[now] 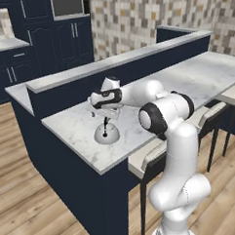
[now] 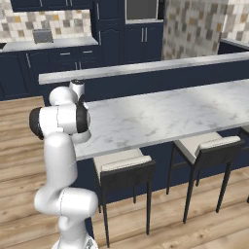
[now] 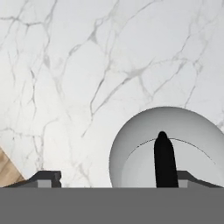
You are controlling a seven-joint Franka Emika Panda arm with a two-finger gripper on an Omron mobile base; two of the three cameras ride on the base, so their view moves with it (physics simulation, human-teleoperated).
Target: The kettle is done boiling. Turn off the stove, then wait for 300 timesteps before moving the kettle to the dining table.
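Kettle [image 1: 106, 133] sits on dining table [image 1: 81, 126] directly below open end effector [image 1: 105, 115].

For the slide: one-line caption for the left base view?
Open tool above the kettle standing on the marble dining table.

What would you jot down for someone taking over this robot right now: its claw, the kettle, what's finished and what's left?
Gripper: open, holding nothing, hovering just above the kettle.
Kettle: upright on the dining table, near the table's end by the raised navy ledge; its black handle sits between the spread fingertips in the hand view.
Done: kettle appears delivered and let go.
Left: probably just lift the arm clear without knocking it. Stove isn't in view, so I can't confirm it's off.
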